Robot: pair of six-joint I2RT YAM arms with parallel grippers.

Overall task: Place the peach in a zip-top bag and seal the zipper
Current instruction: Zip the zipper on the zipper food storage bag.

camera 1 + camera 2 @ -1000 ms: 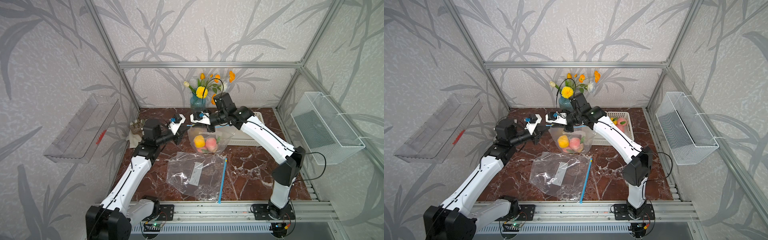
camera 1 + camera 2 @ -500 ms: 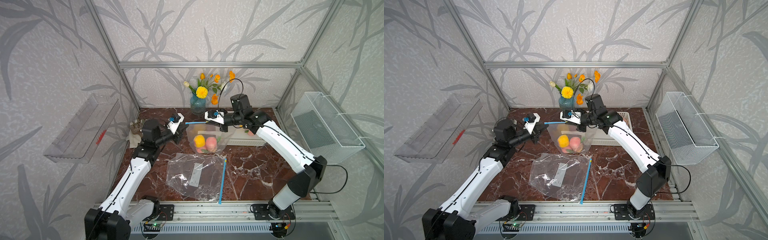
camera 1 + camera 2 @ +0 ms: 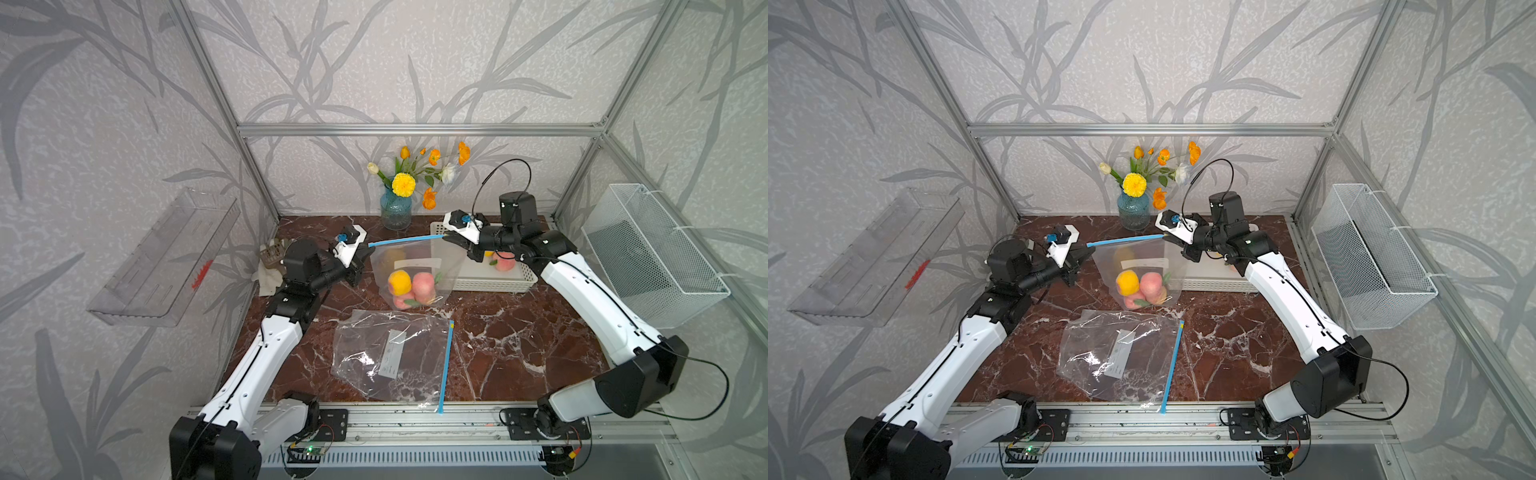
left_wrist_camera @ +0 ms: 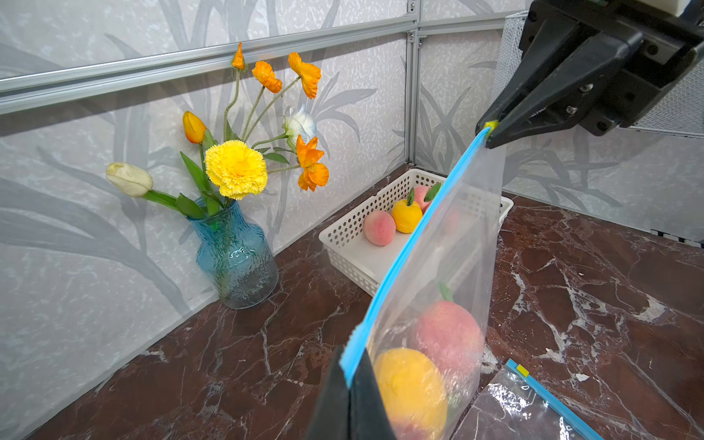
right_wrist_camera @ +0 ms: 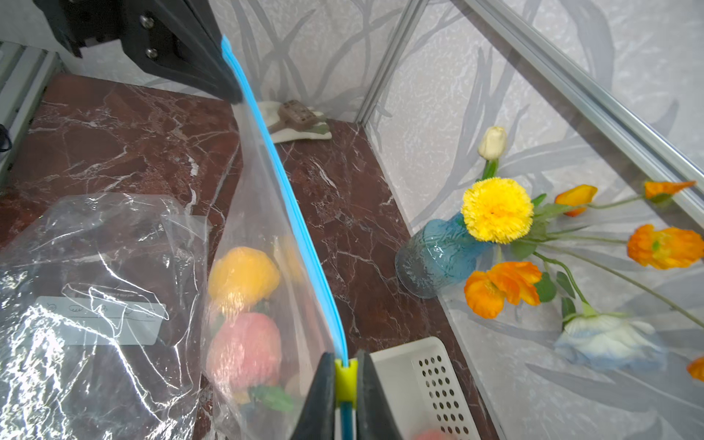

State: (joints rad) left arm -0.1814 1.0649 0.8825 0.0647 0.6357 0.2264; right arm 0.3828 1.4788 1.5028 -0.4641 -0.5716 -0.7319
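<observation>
- Clutter at the front: spare bag (image 3: 386, 357) lying flat and empty on the table (image 3: 519, 332), just in front of the hanging one; could be dragged along or caught if either arm drops low.
- Load in the middle: peach (image 3: 424, 284) down inside the zip-top bag (image 3: 415, 266), beside a yellow fruit (image 3: 400, 282) and more below; weight hanging on thin film; could stretch or tear it on a jerk; cannot tell whether the bottom touches the marble.
- Grip on the left: left gripper (image 4: 348, 396) clamped together on its own end of the blue zipper strip (image 4: 411, 244); only a small bite of plastic held; could slide free under tension, dropping that corner and swinging the fruit.
- Grip on the right: right gripper (image 5: 346, 400) pinched on the yellow slider (image 5: 346, 379) at the opposite end of the strip; probably sealed, though cannot confirm along the whole track; pulling further could strip the slider off or rip the seam; releasing one side alone could swing the bag.
- Behind: white basket (image 3: 490, 284) holding more peaches, just behind the bag; could be knocked on lowering.
- Farthest: blue vase (image 3: 395, 208) of flowers by the back wall, near the strip; could be tipped by a wide swing.
</observation>
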